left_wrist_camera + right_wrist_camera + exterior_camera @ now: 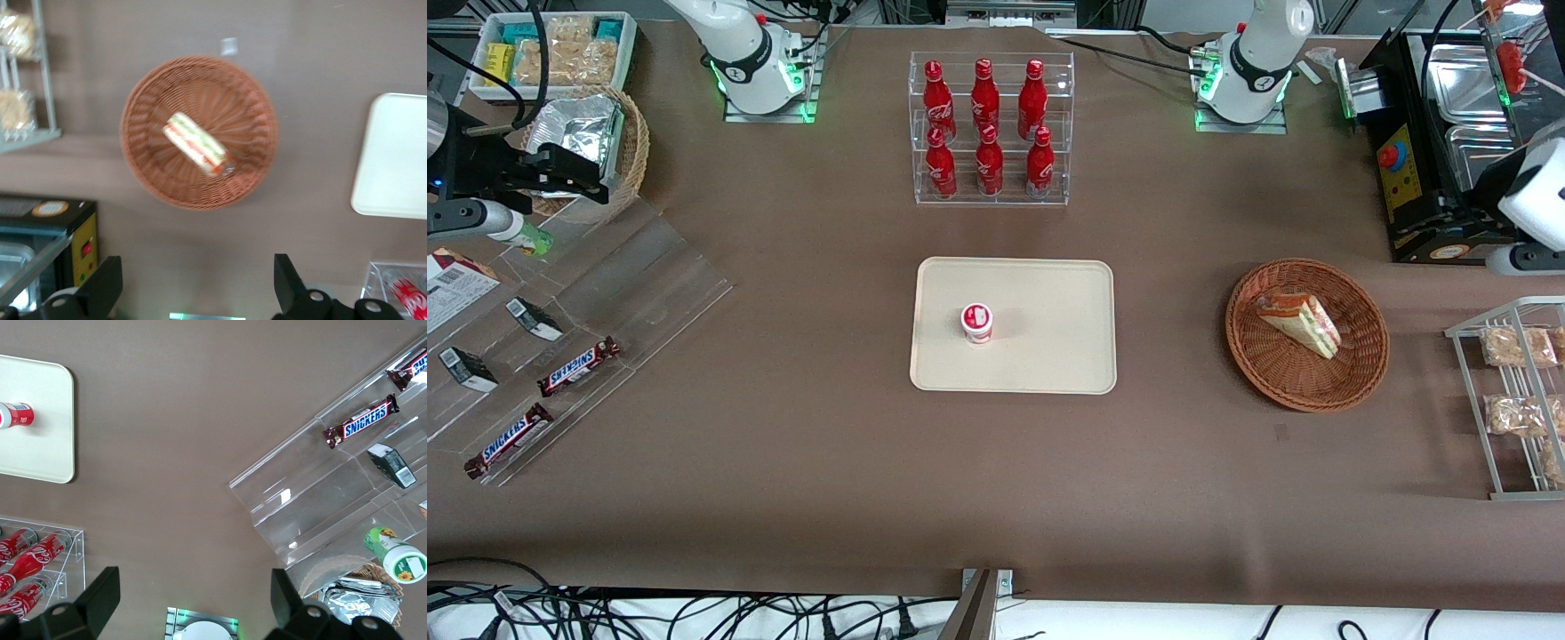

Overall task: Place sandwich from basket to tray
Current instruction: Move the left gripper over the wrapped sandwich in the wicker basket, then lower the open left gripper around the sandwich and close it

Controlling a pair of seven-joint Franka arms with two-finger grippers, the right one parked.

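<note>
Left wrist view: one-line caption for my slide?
Open gripper poised above the basket, sandwich lying inside, tray edge beside it.

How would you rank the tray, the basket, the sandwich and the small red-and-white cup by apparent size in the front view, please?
1. tray
2. basket
3. sandwich
4. cup
The open gripper hangs above the basket, near the right edge of the front view.
</note>
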